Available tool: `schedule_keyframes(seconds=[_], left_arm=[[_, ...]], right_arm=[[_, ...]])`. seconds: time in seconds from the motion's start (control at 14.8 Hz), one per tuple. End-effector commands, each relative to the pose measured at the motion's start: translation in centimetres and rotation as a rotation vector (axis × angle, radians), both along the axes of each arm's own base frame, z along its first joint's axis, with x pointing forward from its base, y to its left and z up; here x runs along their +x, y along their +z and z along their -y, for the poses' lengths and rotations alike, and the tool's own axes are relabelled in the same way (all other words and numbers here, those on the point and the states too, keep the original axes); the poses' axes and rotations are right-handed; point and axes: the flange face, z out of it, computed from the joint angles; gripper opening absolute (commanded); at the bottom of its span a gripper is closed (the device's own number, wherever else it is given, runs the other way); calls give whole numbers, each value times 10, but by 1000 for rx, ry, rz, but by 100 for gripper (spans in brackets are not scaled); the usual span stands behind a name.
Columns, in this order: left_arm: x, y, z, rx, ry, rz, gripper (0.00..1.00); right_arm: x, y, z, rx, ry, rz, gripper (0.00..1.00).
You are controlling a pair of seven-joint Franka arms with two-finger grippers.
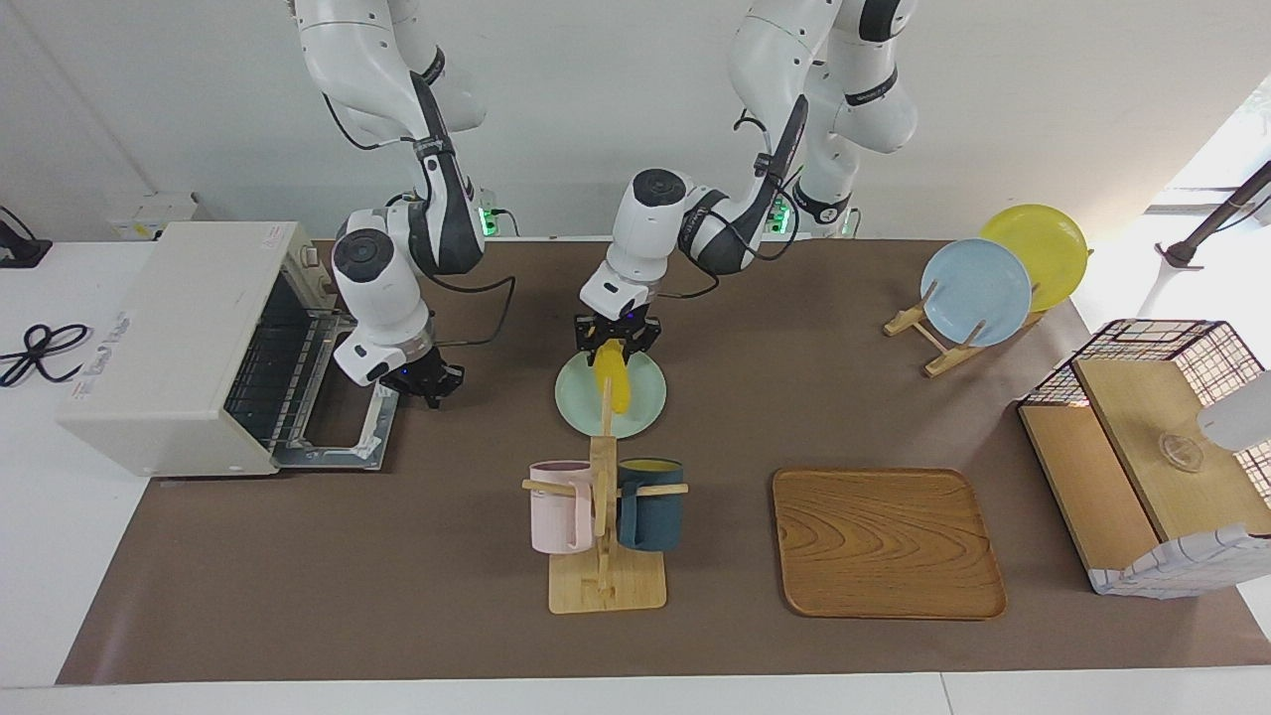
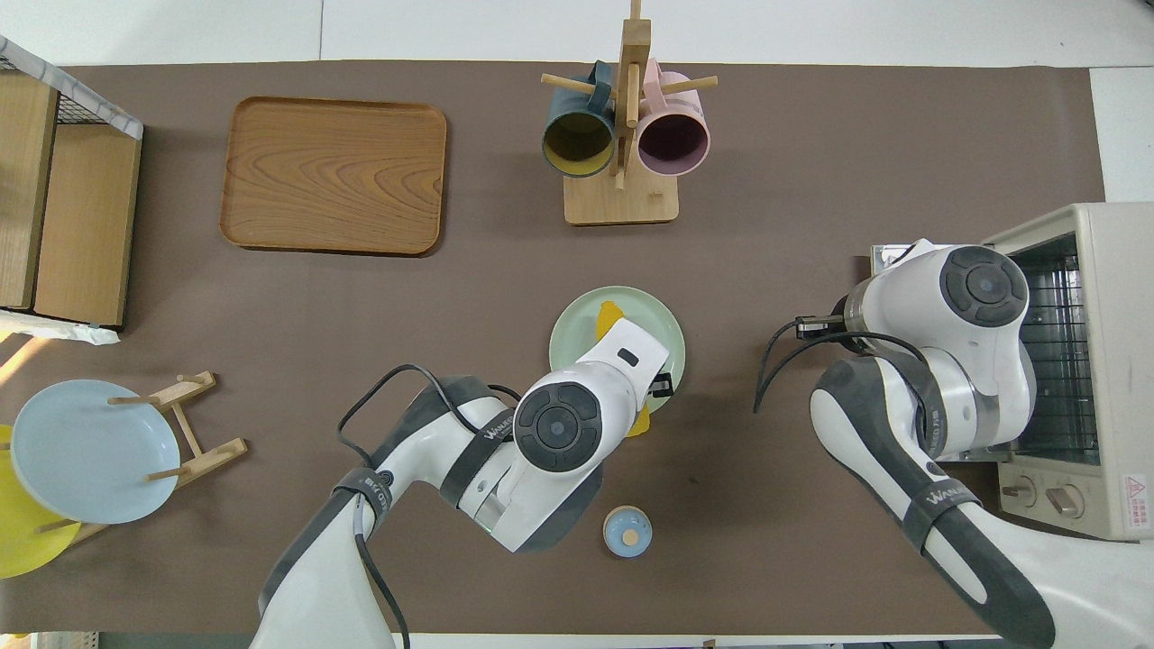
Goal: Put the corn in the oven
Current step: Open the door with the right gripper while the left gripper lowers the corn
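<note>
The yellow corn (image 1: 617, 382) lies across a pale green plate (image 1: 576, 402) in the middle of the table, its end toward the robots reaching past the rim. My left gripper (image 1: 615, 350) is over that end, its fingers closed against the corn's sides. In the overhead view the left hand covers most of the corn (image 2: 609, 316). The off-white oven (image 1: 169, 338) stands at the right arm's end of the table, with its glass door (image 1: 338, 442) dropped open and the wire rack showing. My right gripper (image 1: 434, 381) hangs just beside the open door.
A wooden mug rack (image 1: 604, 581) with a pink and a dark blue mug stands just farther from the robots than the green plate. A wooden tray (image 1: 887, 543), a plate rack (image 1: 978, 293) and a wood-and-wire box (image 1: 1142, 437) lie toward the left arm's end. A small blue round object (image 2: 627, 530) lies nearer to the robots.
</note>
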Motion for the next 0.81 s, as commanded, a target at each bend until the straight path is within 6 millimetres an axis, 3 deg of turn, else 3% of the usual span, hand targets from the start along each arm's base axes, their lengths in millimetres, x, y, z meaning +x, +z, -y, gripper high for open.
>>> schedule_keyframes(seconds=[0.0, 0.13, 0.27, 0.34, 0.4, 0.47, 0.61, 0.74], left_arm=[[2, -5, 4, -9, 4, 10, 0], [10, -6, 1, -25, 12, 31, 0], [12, -7, 0, -22, 9, 32, 0], [11, -6, 0, -22, 7, 33, 21], [13, -7, -3, -17, 10, 30, 55], [13, -7, -3, -11, 8, 29, 100], [24, -1, -15, 4, 11, 21, 100], [36, 28, -40, 34, -42, 6, 100]], right_arm=[[16, 26, 3, 13, -23, -3, 16], [18, 31, -10, 15, -1, 2, 58], [18, 31, -11, 13, 10, 3, 72], [19, 32, -11, 14, 15, 4, 80], [21, 36, -12, 15, 24, 12, 97], [23, 38, -13, 15, 27, 15, 100], [25, 40, -16, 15, 32, 8, 100], [28, 44, -16, 14, 31, 2, 100]])
